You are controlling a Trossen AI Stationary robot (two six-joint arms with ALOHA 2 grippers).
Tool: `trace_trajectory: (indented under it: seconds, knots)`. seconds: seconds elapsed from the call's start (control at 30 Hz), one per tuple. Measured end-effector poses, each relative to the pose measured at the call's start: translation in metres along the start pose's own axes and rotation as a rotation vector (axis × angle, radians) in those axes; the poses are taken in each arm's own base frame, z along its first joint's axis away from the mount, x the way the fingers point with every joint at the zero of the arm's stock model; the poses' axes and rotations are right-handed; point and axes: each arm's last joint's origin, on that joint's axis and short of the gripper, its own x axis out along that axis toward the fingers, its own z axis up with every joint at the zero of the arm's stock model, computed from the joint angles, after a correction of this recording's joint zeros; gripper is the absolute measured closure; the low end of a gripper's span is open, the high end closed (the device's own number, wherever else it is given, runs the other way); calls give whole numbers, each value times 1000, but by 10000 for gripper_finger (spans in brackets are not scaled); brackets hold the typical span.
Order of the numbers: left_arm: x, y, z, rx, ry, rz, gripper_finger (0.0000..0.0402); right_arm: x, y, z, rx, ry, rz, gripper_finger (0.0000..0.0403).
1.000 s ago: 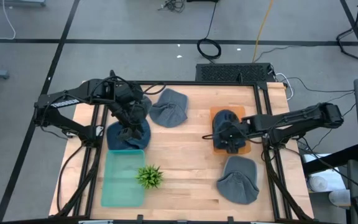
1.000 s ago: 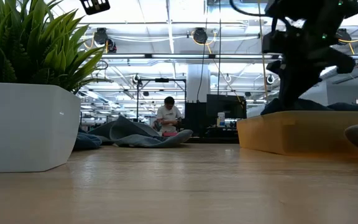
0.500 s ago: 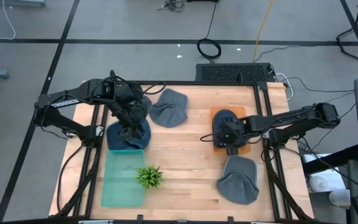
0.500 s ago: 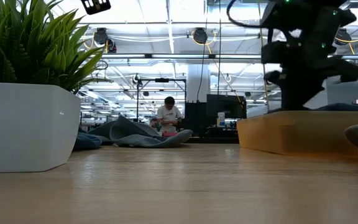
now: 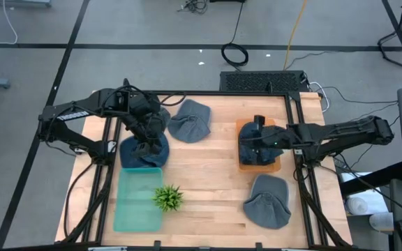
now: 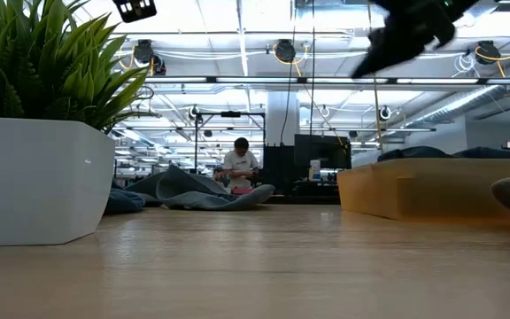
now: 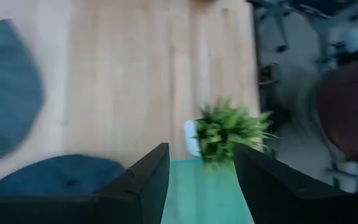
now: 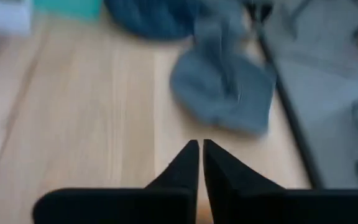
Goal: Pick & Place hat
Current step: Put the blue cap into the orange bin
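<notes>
A dark hat (image 5: pixel 255 155) lies in the orange tray (image 5: pixel 273 166) on the table's right side. My right gripper (image 5: pixel 246 143) hangs above that tray, shut and with nothing in it (image 8: pixel 201 155); the low view shows it high up (image 6: pixel 405 35). My left gripper (image 5: pixel 145 146) stands open over a dark blue hat (image 5: pixel 144 155) at the far end of the teal tray (image 5: pixel 135 206), its fingers (image 7: pixel 148 180) apart and touching nothing. A grey-blue hat (image 5: pixel 189 120) lies flat on the far part of the table. Another grey hat (image 5: pixel 267 201) lies near the front right.
A small green plant (image 5: pixel 167 198) in a white pot (image 6: pixel 38 177) stands just right of the teal tray, near the table's front. Bare wood lies between the two trays. In the low view a person (image 6: pixel 240 164) sits far behind the table.
My right gripper has gone up from the dark hat in the orange tray and tipped closer to level, staying shut. The hat stays in the tray.
</notes>
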Motion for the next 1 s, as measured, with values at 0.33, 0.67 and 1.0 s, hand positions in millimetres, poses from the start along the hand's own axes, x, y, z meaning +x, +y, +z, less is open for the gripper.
trace_trajectory:
  seconds: [0.33, 0.67, 1.0]
  knots:
    - [0, 5, -5, -62, 36, 157, 215, -6, 2, 38, 7, -388, 7, 230]
    - [-7, 16, -22, -271, 143, 599, 212, -5, 2, 42, 86, -428, 11, 75]
    - [18, 42, -44, -440, 321, 653, 122, 9, 4, 54, 82, -541, 21, 57]
